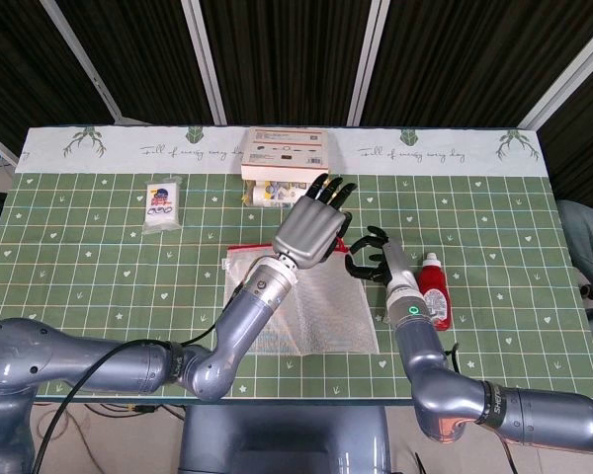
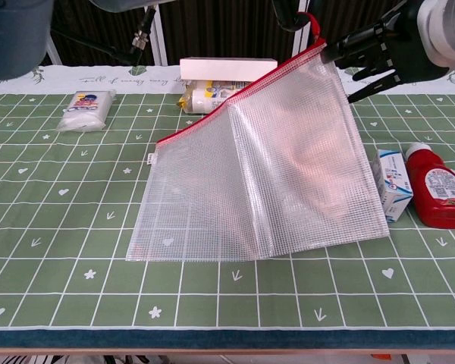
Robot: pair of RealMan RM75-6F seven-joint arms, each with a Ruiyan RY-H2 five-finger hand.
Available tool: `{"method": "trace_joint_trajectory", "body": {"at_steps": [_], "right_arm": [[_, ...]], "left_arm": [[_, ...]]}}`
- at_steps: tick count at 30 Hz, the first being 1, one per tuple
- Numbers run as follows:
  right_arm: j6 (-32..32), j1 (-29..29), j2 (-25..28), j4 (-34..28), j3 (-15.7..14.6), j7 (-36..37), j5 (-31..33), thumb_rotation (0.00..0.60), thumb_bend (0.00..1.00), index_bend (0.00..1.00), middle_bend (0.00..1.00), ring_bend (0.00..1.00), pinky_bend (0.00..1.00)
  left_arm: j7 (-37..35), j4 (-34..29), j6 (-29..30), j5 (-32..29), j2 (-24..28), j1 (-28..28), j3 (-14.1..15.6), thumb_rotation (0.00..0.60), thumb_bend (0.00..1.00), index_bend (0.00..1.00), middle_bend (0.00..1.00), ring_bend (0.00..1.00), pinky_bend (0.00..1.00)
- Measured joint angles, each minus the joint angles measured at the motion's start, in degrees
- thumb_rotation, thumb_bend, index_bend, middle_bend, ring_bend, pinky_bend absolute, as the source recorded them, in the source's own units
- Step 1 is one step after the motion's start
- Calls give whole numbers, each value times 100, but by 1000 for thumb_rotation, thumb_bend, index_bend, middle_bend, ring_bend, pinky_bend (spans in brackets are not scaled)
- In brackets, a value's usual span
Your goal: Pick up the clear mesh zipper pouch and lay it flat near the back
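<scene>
The clear mesh zipper pouch (image 2: 273, 174) with a red zipper edge lies mid-table, its far right corner lifted and its near edge on the mat. In the head view my left hand (image 1: 311, 229) hovers over that raised corner of the pouch (image 1: 326, 306), fingers stretched toward the back. A dark part of the left hand (image 2: 290, 10) shows at the top of the chest view, where the red zipper pull runs up to it, so it seems to pinch the corner. My right hand (image 2: 387, 53) (image 1: 371, 259) is just right of the corner, fingers spread, fingertips at the pouch's edge.
A white box (image 2: 227, 68) on a yellow-white packet (image 2: 205, 97) stands at the back centre. A small white packet (image 2: 87, 110) lies back left. A blue-white carton (image 2: 390, 193) and a red bottle (image 2: 438, 196) lie right of the pouch.
</scene>
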Motion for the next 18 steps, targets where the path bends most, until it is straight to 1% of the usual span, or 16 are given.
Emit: {"method": "trace_joint_trajectory", "body": {"at_steps": [18], "right_arm": [[28,-71,208,-255,474,177,177,600,550,616,117,0,193]], "left_arm": [[-265,-166,32,133,404,434,271,600,463,578,83,0,0]]}}
